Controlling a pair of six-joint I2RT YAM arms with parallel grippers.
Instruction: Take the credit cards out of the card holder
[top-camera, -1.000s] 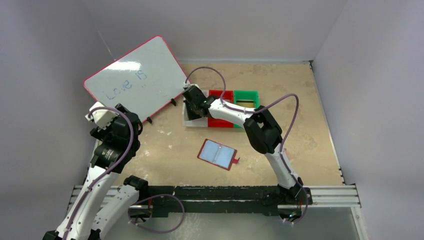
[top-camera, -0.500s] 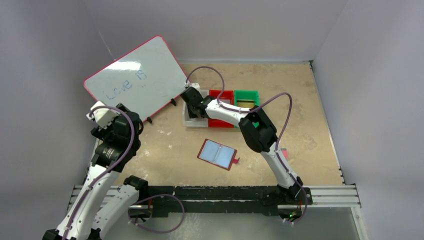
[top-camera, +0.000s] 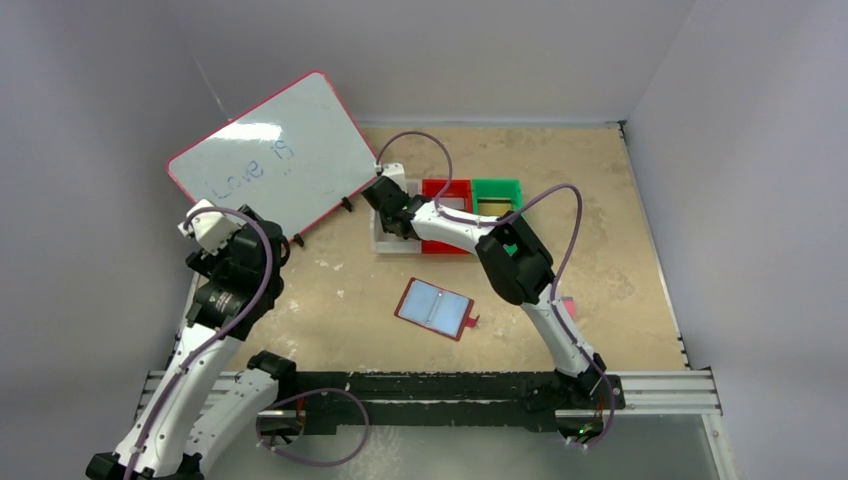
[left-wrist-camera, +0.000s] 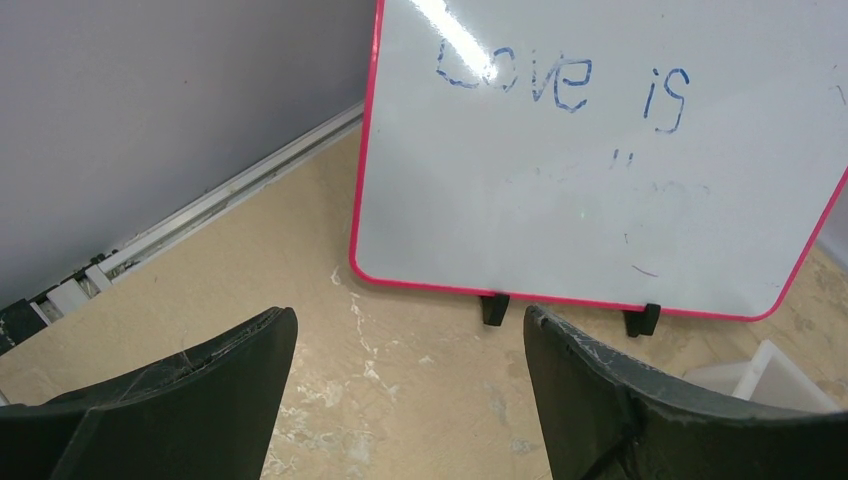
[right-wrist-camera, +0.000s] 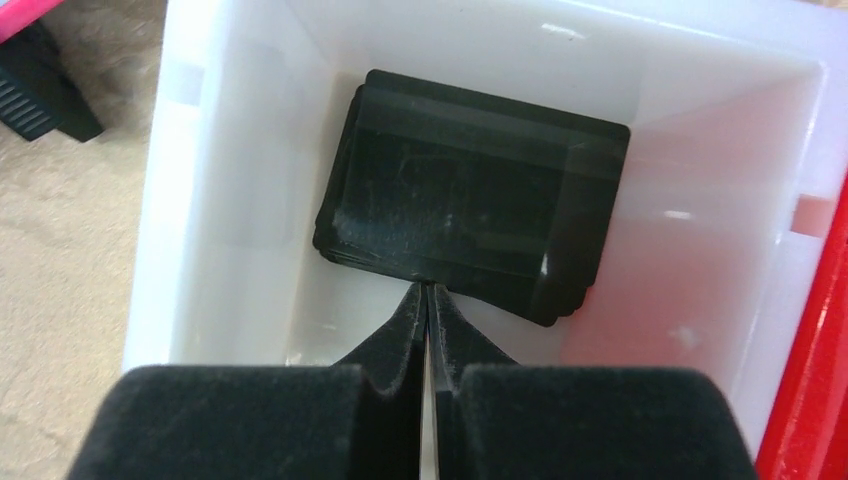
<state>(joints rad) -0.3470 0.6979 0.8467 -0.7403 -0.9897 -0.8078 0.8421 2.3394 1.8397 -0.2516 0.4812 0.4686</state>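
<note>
Credit cards (right-wrist-camera: 470, 205), black ones, lay in a loose flat stack on the floor of a white bin (right-wrist-camera: 200, 200) at the far middle of the desk (top-camera: 600, 200). The right pincer (right-wrist-camera: 427, 300) hung inside that bin with its two fingers pressed together, nothing visible between them, and their tips met right at the near edge of the stack; whether they touched the top card could not be told. The card holder (top-camera: 436, 308) lay well apart from the bin, nearer the arms' bases, spread open with its pale blue sleeves facing up and its snap tab (top-camera: 472, 322) sticking out on the right. A red bin (top-camera: 447, 190) stood against the white bin's right wall, and a green bin (top-camera: 497, 187) stood against the red one. The right arm (top-camera: 515, 265) stretched across the desk above the red bin to reach the white one. A small pink block (top-camera: 567, 305) sat just beside that arm, to the right of the holder. A whiteboard (left-wrist-camera: 600, 180) with a pink rim and the blue words "Love is" leaned on black feet at the far left, one foot near the white bin's corner. The left pincer (left-wrist-camera: 405, 340) was held wide, empty, above bare desk and facing the board.
</note>
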